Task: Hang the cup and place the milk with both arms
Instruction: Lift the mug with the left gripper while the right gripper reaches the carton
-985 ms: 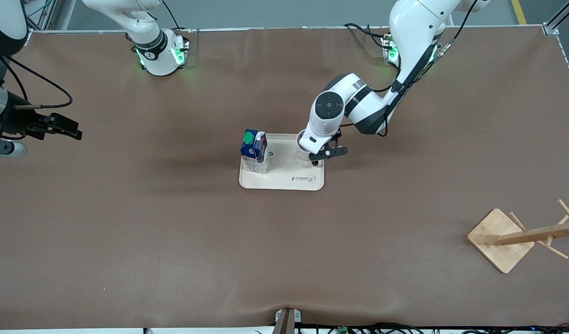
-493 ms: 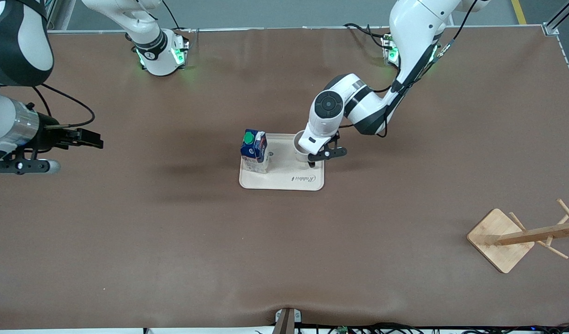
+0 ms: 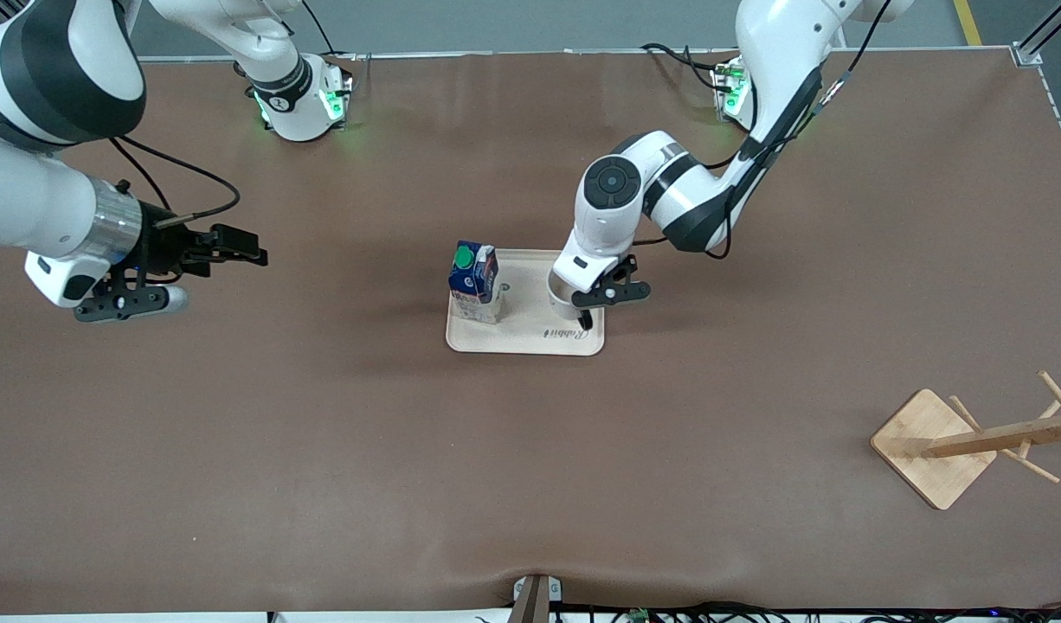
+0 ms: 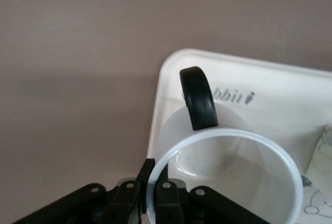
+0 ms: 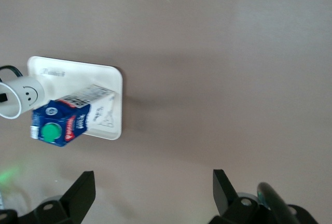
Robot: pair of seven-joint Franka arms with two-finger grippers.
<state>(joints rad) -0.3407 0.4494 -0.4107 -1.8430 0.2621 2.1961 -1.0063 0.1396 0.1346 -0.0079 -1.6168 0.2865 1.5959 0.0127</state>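
The cup (image 3: 562, 297), white with a black handle (image 4: 197, 97), is over the white tray (image 3: 522, 337) at its end toward the left arm. My left gripper (image 3: 581, 311) is shut on the cup's rim (image 4: 228, 137), one finger inside and one outside. I cannot tell whether the cup's base touches the tray. The milk (image 3: 476, 281) stands upright on the tray's end toward the right arm. My right gripper (image 3: 255, 247) is open and empty above the table toward the right arm's end. Its wrist view shows the milk (image 5: 65, 121), the cup's smiley face (image 5: 23, 95) and the tray (image 5: 78, 71).
A wooden mug rack (image 3: 933, 446) with slanted pegs stands near the front camera, toward the left arm's end of the table. The brown table surface (image 3: 530, 467) spreads round the tray.
My right gripper has swung in from the table's end toward the tray. My left gripper has moved the cup a little nearer to the front camera over the tray.
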